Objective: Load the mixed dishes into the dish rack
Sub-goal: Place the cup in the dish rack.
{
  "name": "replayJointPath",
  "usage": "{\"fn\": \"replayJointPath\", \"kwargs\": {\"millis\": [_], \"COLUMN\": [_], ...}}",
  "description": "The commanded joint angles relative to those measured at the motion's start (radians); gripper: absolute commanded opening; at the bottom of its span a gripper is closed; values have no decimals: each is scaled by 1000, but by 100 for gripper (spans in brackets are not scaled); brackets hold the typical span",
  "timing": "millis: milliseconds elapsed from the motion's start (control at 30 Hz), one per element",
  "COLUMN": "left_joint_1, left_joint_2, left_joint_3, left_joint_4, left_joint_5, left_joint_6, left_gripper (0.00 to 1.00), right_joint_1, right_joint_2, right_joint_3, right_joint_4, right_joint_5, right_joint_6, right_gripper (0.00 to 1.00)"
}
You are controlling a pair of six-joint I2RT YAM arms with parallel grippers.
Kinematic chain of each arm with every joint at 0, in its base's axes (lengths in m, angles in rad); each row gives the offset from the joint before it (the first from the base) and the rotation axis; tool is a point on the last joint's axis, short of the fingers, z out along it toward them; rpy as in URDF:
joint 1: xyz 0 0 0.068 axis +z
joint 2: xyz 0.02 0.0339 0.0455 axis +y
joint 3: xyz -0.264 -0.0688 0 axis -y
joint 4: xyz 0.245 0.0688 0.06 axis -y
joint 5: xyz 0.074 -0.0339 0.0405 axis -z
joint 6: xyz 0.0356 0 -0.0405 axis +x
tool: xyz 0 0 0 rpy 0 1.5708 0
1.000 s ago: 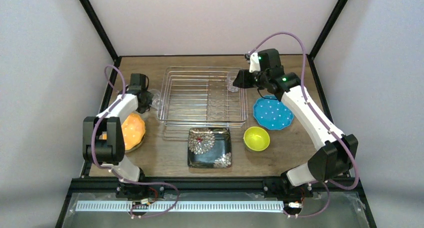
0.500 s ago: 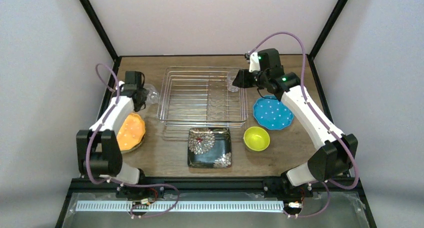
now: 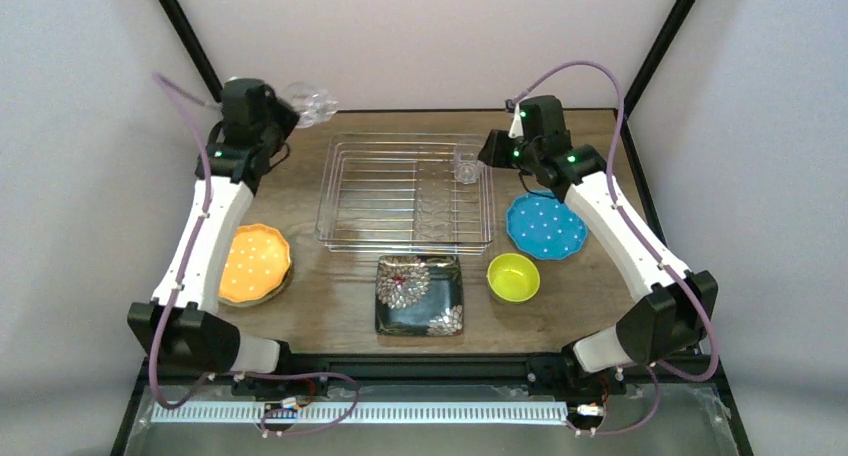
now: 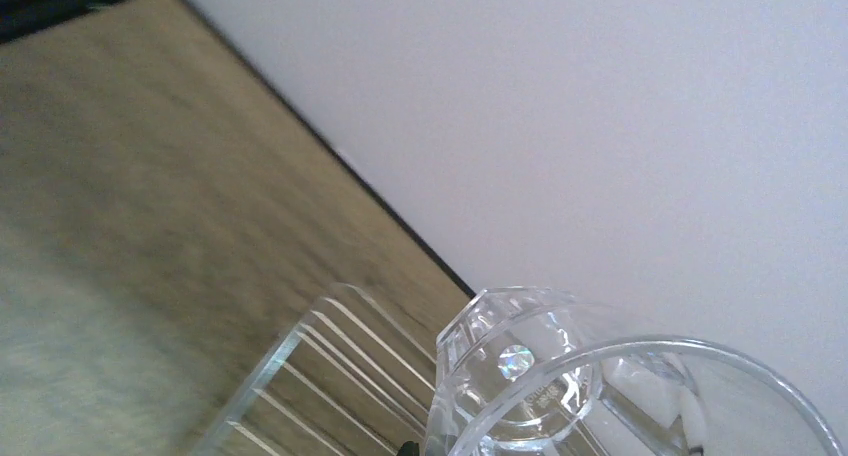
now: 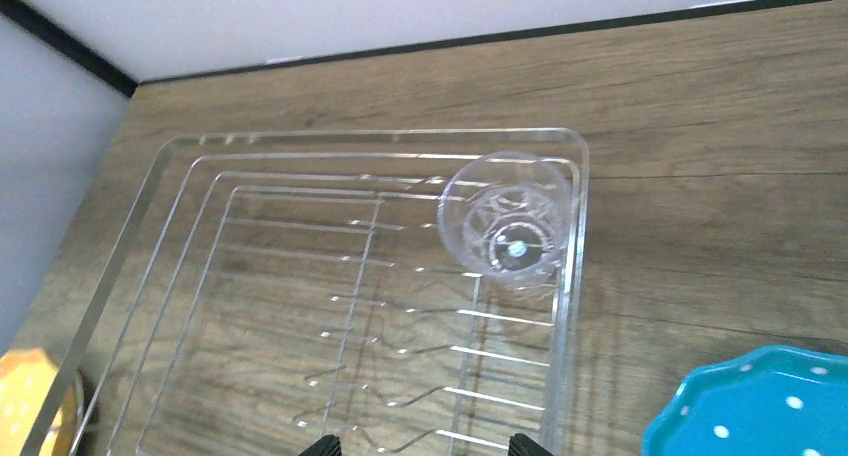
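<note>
Hoists clear glass cup (image 3: 312, 101) high since a second ago, pinched in left gripper (image 3: 283, 104), right gripper (image 3: 488, 148) spread; risks losing slick glass swinging toward dish rack (image 3: 405, 136).

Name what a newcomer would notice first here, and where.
The left gripper holds a clear glass high over the far-left corner of the table. A second glass stands in the far-right corner of the wire rack, with the open right gripper close by.
</note>
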Motion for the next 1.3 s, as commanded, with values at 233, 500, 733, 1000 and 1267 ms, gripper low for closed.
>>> {"fn": "replayJointPath", "kwargs": {"millis": [233, 500, 733, 1000, 1267], "left_joint_1": [-378, -514, -582, -650, -668], "left_joint_2": [367, 555, 622, 689, 745], "left_joint_3": [482, 707, 773, 781, 782], "left_joint_4": [-207, -354, -450, -490, -495], "left_joint_5": [68, 71, 60, 55, 54], "left_joint_6": [305, 431, 532, 593, 582], "left_gripper": [3, 3, 3, 3, 3], "right_joint_1": [-215, -295, -305, -305, -305], "right_joint_2": [-49, -50, -61, -50, -30], "right_joint_3": [-39, -70, -129, -125, -98], "right_joint_4": [8, 30, 68, 78, 67], "right_joint_5": [158, 198, 185, 192, 205], "right_joint_6": [120, 175, 209, 229, 227], "right_gripper": [99, 99, 99, 99, 99]}}
